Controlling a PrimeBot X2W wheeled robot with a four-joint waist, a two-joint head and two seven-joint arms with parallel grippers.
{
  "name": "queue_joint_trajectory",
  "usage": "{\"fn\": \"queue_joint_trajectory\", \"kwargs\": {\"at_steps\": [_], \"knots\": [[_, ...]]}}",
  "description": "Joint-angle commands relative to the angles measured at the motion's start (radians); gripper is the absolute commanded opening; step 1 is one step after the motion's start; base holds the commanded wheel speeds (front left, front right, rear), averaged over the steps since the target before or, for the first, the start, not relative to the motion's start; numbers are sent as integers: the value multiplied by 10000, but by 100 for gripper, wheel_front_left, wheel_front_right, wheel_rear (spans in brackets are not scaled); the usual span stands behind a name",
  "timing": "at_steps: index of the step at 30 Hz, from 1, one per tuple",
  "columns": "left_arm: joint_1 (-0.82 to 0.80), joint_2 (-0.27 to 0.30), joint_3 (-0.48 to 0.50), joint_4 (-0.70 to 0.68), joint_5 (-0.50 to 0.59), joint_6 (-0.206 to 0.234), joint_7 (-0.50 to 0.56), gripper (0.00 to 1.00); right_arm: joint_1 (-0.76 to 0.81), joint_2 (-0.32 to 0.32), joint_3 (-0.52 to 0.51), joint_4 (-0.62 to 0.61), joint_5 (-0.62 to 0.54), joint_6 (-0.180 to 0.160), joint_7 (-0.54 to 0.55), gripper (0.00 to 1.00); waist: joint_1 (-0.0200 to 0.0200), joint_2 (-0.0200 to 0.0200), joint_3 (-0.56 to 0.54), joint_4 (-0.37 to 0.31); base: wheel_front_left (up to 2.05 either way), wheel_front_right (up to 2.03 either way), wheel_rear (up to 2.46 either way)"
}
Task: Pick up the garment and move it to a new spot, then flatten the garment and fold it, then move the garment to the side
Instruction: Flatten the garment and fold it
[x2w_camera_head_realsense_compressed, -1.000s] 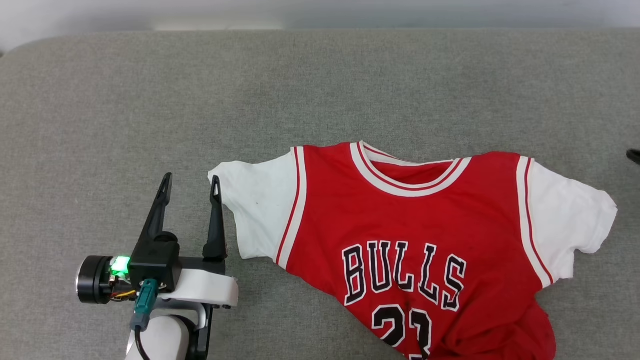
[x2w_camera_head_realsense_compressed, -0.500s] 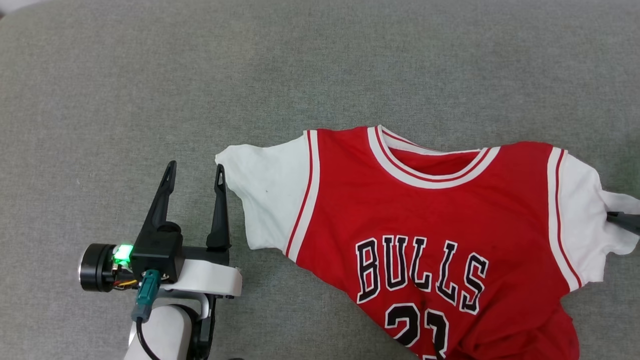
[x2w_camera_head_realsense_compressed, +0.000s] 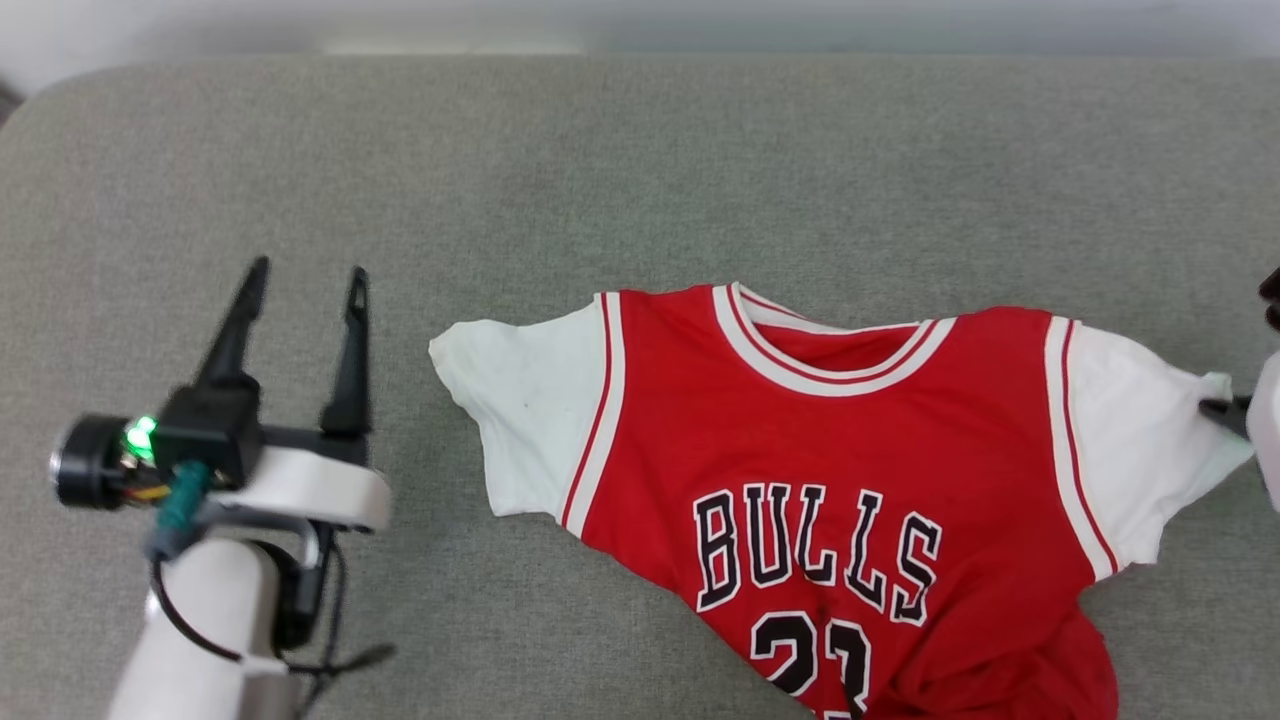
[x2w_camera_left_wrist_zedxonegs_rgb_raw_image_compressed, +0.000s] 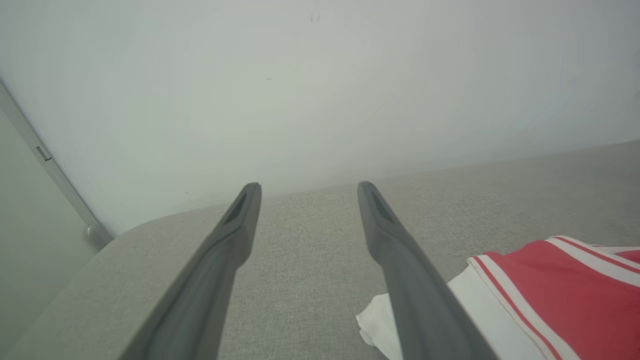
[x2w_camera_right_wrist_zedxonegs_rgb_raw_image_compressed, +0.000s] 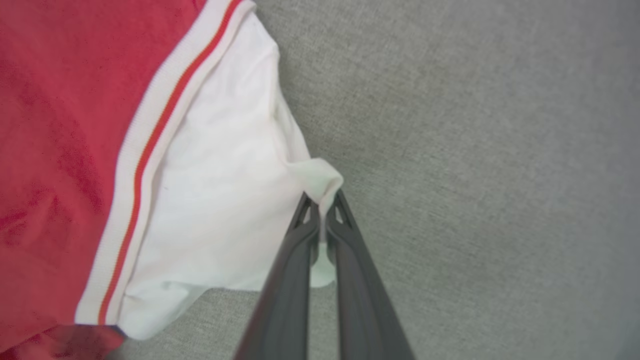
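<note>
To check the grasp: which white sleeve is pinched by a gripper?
The right sleeve; the right gripper is shut on its edge. The left sleeve lies free.

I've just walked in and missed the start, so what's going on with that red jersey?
A two-armed robot is working on the garment, which lies front up on the grey padded surface. Its lower part is bunched and it is not yet folded. The right gripper is shut on the edge of one white sleeve. The left gripper hangs open beside the other sleeve, apart from it.
</note>
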Motion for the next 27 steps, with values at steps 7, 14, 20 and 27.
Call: {"fn": "queue_joint_trajectory", "kwargs": {"at_steps": [7, 14, 20, 27], "knots": [[-1977, 1387, -141, 756, -299, -1329, 1562, 100, -105, -739, -172, -873, -176, -7, -964, 0, 1, 0, -521, -406, 0, 0, 0], [-3684, 2591, -1433, 1168, -1866, -1782, 5223, 100, 280, -844, -409, -1445, -323, -7, -1401, 0, 1, 0, -466, -659, 0, 0, 0], [-5074, 4251, -3834, 1180, -5118, -1785, 9499, 100, 337, -532, -800, -1916, -896, -7, -1443, 0, 1, 0, -30, -1087, 0, 0, 0], [-5976, 4577, -5192, 1681, -6586, -1787, 11488, 100, 49, -211, -1065, -2159, -1278, -7, -1310, 0, 1, 0, 428, -1435, 0, 0, 0]]}}
